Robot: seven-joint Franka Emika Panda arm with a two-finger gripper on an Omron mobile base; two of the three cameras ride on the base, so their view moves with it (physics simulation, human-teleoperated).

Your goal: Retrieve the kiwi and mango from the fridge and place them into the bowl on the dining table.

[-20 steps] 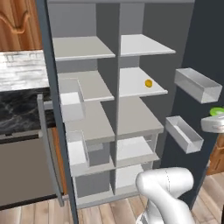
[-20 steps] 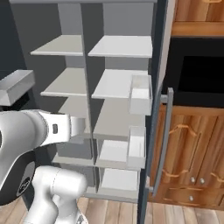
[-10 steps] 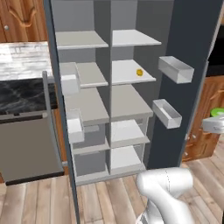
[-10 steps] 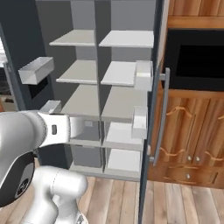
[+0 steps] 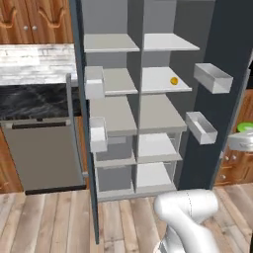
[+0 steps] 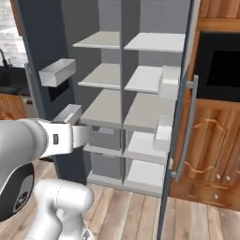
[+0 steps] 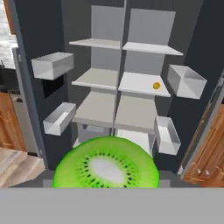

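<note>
Fridge [image 5: 217, 29] stood w/ both doors swung wide, shelves bare but for one item. Kiwi [image 7: 106, 165] sat right at the hand cam, cut green face toward the lens, close against the gripper; its green edge also showed at right of left base view [image 5: 245, 127], above a white arm link. Judged it was held, but fingertips were hidden behind the fruit, so can't tell how the jaws stood.

Mango [image 5: 174, 81] lay on right-hand shelf, second tier from top, near the shelf's front edge, well apart from the arm; same spot in hand view [image 7: 156, 85].

Progress, as a judgement: kiwi out of fridge, not yet delivered. Mango untouched. Bowl and dining table not seen from here, so both placements left, plus a second trip for the mango. Roughly a quarter done.

Counts: 1 kiwi, 1 mango, 4 white door bins [image 7: 52, 64], two per door. Two shelf columns, approx five tiers each. Wooden cabinets [image 6: 206, 154] beside the open door.
</note>
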